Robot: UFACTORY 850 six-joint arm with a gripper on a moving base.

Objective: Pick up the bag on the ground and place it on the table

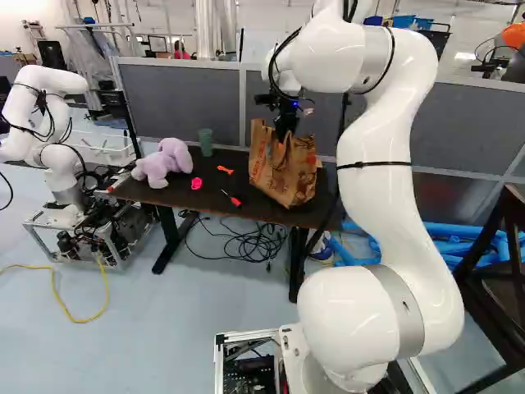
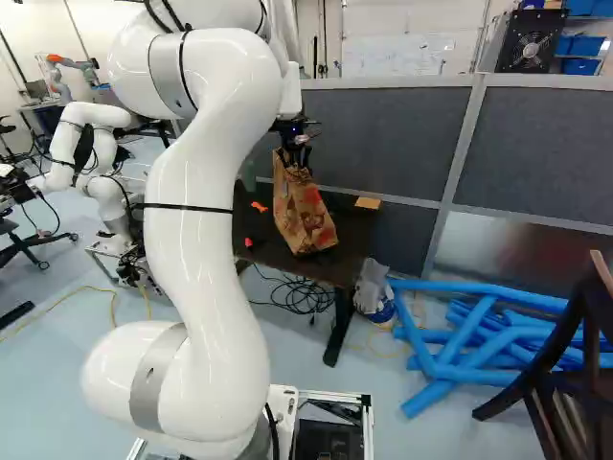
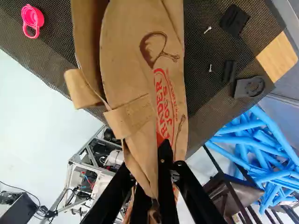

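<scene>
My gripper (image 1: 284, 136) is over the dark table (image 1: 267, 215) in the left base view, at the top of the brown paper bag (image 1: 280, 174). The bag (image 2: 302, 213) tilts beneath it, its lower end at the tabletop; I cannot tell whether it rests there. In the wrist view the gripper (image 3: 156, 189) is shut on the crumpled paper near the bag's top edge, and the bag (image 3: 135, 60) stretches ahead of the fingers. The finger ends are partly hidden by paper.
On the table are a purple plush toy (image 1: 164, 162), a green cup (image 1: 205, 141), a pink item (image 1: 196, 183), a red screwdriver (image 1: 233, 199) and small black parts (image 3: 234, 19). A grey partition (image 2: 383, 125) stands behind. Blue tubes (image 2: 479, 335), a dark chair (image 2: 575, 355) and another robot (image 1: 57, 139) flank the table.
</scene>
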